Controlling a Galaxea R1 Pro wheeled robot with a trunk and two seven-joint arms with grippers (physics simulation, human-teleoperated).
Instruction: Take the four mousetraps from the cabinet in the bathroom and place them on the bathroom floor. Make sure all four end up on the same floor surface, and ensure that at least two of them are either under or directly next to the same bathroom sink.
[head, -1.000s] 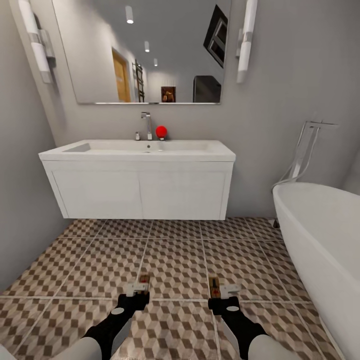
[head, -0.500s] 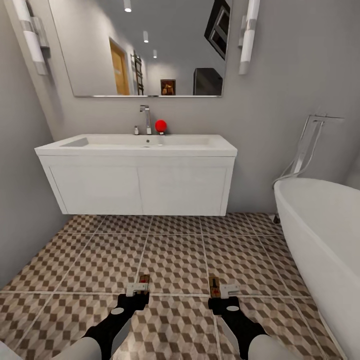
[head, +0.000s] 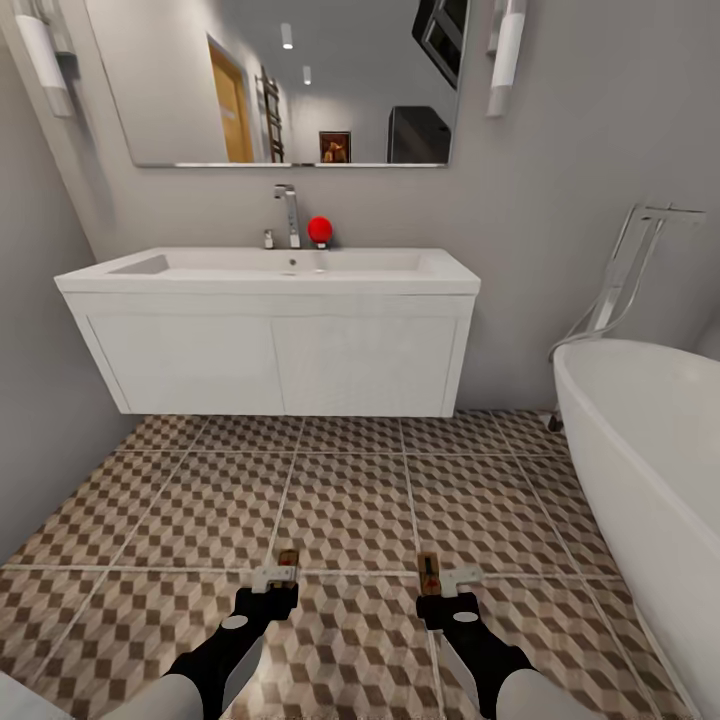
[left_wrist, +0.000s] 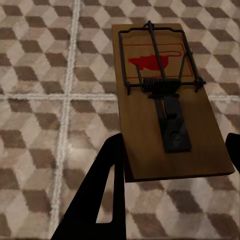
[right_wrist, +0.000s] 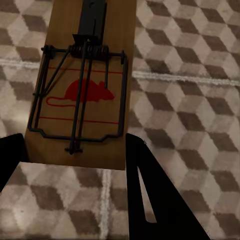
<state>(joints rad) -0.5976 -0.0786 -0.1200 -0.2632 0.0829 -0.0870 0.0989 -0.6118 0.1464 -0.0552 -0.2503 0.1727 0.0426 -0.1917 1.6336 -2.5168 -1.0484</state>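
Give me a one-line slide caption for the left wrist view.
Left pincer gripping a wooden mousetrap, its red mouse print facing up, above the cube-patterned bathroom floor.

2 tan mousetraps (head: 288, 561) (head: 429, 573) (red mouse mark) held above floor (head: 350, 500).

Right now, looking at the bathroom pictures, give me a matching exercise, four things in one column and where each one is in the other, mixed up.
Things:
1. red ball
2. bathtub
3. mousetrap in the left claw
4. mirror

Places:
A. on the wall above the sink
B. held over the patterned floor
C. on the sink's back edge, beside the tap
D. along the head view's right edge

Pairs: 1-C, 2-D, 3-B, 4-A
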